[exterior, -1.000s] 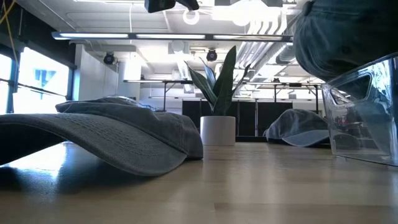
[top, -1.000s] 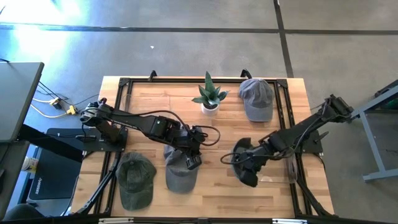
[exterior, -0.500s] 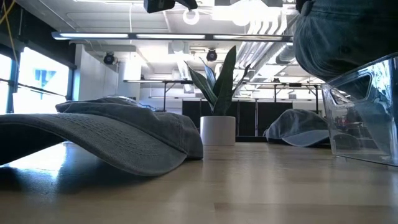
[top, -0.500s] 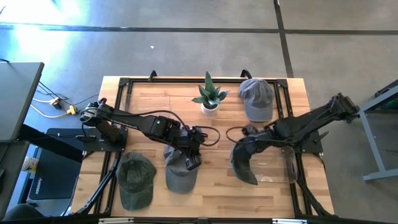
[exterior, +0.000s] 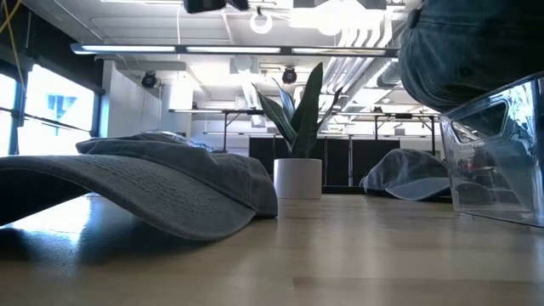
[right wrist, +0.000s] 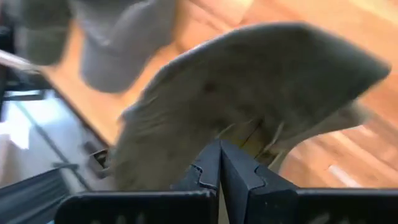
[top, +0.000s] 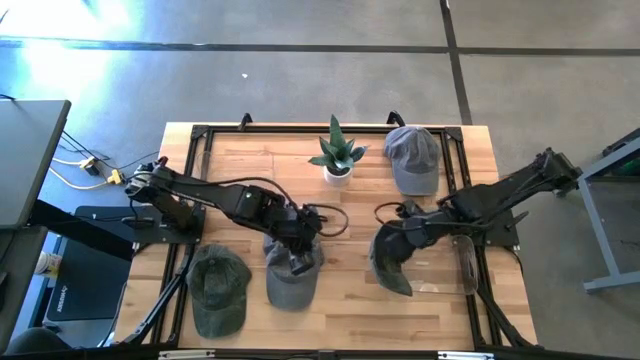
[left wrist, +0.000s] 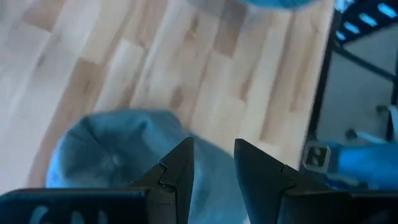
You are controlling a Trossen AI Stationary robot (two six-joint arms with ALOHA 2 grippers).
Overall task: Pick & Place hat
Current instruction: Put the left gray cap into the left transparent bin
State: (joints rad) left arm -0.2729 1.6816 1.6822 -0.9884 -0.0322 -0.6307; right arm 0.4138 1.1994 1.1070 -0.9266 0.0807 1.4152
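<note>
The right gripper (right wrist: 219, 163) is clamped on a grey hat (top: 392, 255), held above the table (top: 350, 300) beside a clear bin (top: 452, 268). The left gripper (top: 297, 258) hovers partly open over another hat (top: 290, 283), away from the bin.

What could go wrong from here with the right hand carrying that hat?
The right hand pinches only an edge of the dark hat, which hangs loosely; it could slip out. The clear container sits right beside it, so the dangling hat might snag its rim or nudge it. The left hand hovers over the grey hat close by; the arms could crowd.
</note>
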